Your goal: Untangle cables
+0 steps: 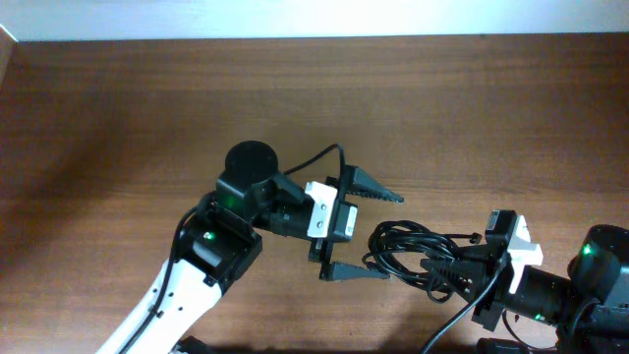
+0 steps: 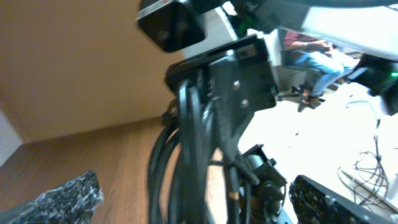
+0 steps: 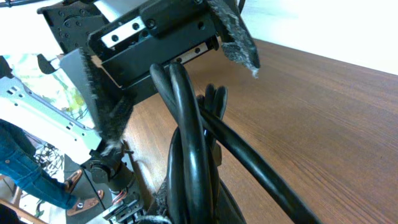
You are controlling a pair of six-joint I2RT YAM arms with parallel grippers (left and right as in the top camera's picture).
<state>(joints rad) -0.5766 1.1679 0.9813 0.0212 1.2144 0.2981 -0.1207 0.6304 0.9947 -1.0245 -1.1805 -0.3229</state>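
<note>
The cables [image 1: 405,238] are a tangled bundle of black cords held up above the wooden table right of centre. My right gripper [image 1: 439,276] is shut on the bundle's right side. In the right wrist view the cables [image 3: 186,137] rise from my own jaws toward the left gripper's body [image 3: 155,37]. My left gripper [image 1: 393,236] stands wide open, and the bundle's left end reaches in between its two fingers. In the left wrist view the cables [image 2: 186,155] hang in the middle, apart from both fingers [image 2: 62,199].
The brown wooden table [image 1: 147,98] runs back to a pale edge at the top. The left arm's own black wire [image 1: 324,157] loops above its wrist. The right arm's base [image 1: 600,270] sits at the bottom right corner.
</note>
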